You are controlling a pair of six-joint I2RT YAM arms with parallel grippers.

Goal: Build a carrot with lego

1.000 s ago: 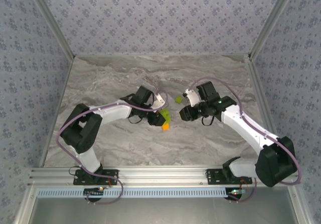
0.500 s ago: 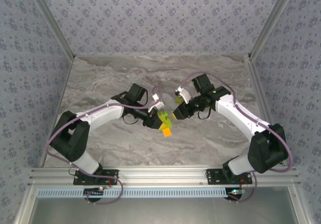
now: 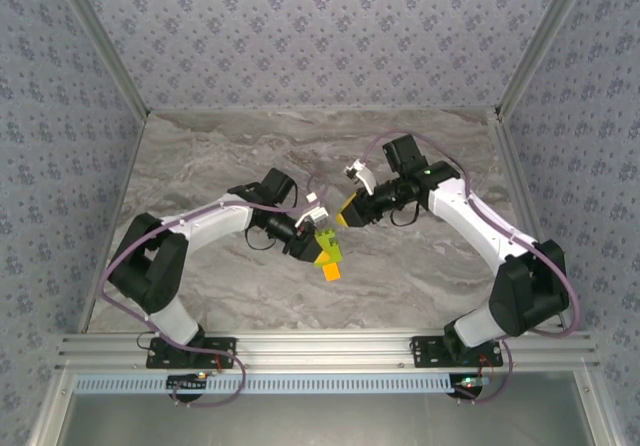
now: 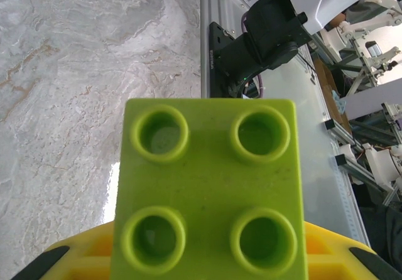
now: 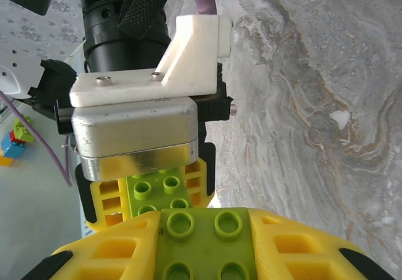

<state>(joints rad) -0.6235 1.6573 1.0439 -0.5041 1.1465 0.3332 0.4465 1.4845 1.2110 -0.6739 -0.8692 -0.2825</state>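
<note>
Left tool closed on carrot; right tool, at 1 o'clock, closed on lime brick. Probably light, rigid, slick: pinch flat sides, studs free.

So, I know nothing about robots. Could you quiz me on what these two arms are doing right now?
1. True or false: the left gripper holds a lime-green brick with four studs.
2. In the top view, what colour is the small brick touching it on the near side?
3. The right gripper is: A) open, holding nothing; B) shut on a second green brick; C) shut on a blue brick.
Key: 1 true; 2 orange; 3 B.
</note>
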